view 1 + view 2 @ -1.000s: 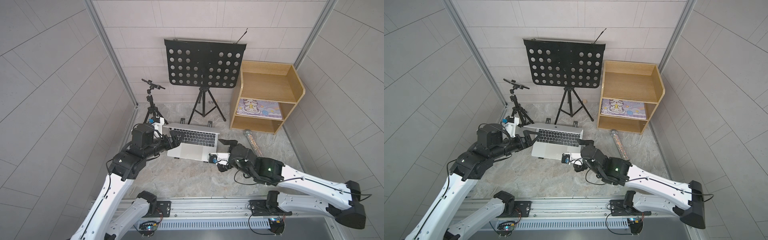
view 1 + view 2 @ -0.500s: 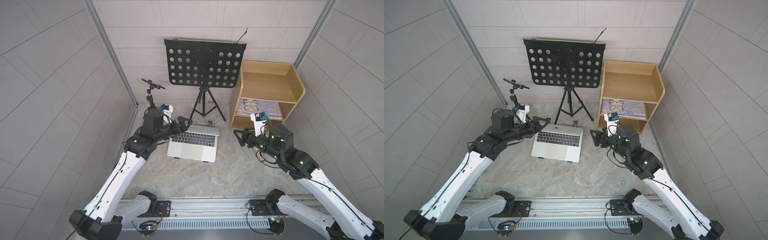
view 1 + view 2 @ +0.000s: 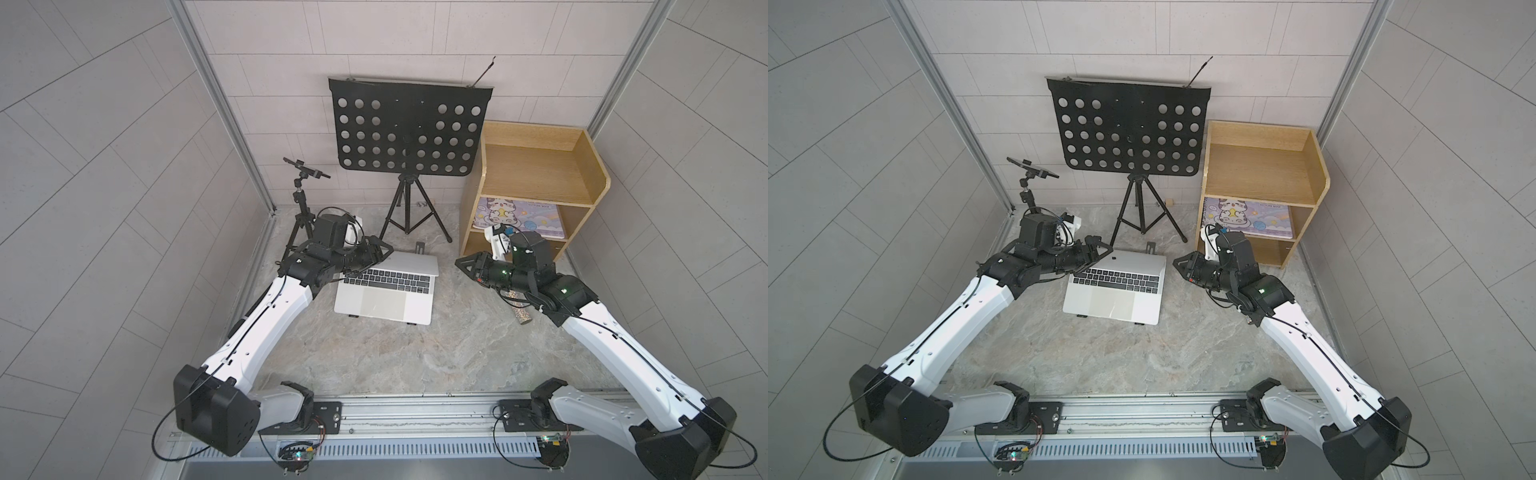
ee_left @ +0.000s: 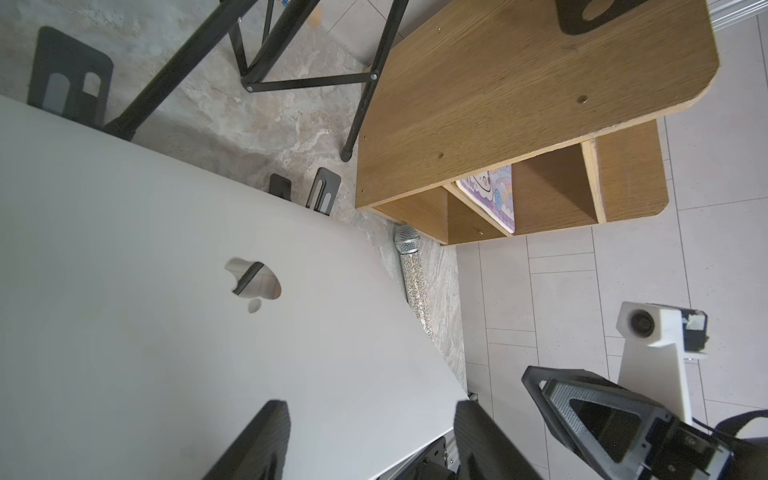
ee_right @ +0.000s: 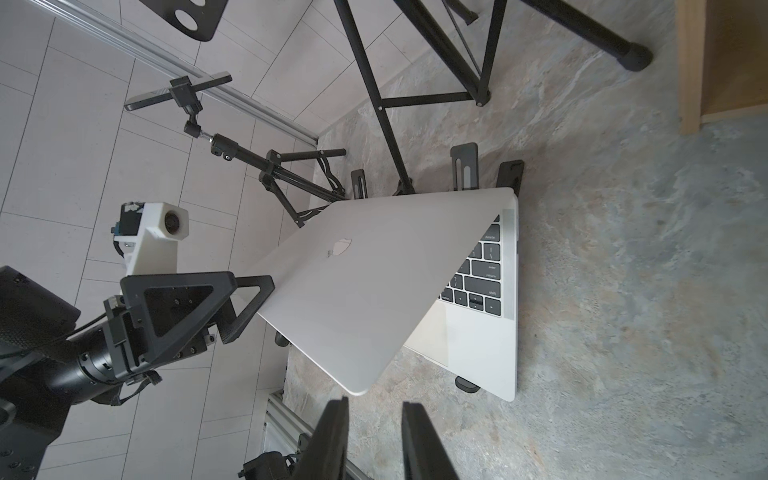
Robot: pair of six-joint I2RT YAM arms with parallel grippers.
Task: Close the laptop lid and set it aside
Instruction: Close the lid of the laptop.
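The silver laptop (image 3: 384,305) sits on a low black stand with its keyboard showing. The laptop lid (image 5: 353,291) leans forward, half way down over the keys, logo side up; it also shows as the lid (image 3: 409,262) and the lid (image 4: 166,291). My left gripper (image 3: 384,249) (image 4: 370,405) is at the lid's left free corner, open, with the lid's edge between its fingers (image 5: 253,303). My right gripper (image 3: 459,262) (image 5: 374,401) hovers to the right of the laptop, clear of it, its jaws a narrow gap apart with nothing between them.
A black perforated music stand (image 3: 409,129) on a tripod stands behind the laptop. A small phone tripod (image 3: 303,195) is at the back left. A wooden shelf (image 3: 536,174) at the right holds a cartoon-cat book (image 3: 519,216). A glittery microphone (image 4: 411,270) lies before the shelf.
The right arm pulled away from the laptop's front right corner, rose to the right near the shelf, and its jaws narrowed. The left gripper rose to the lid's left corner.
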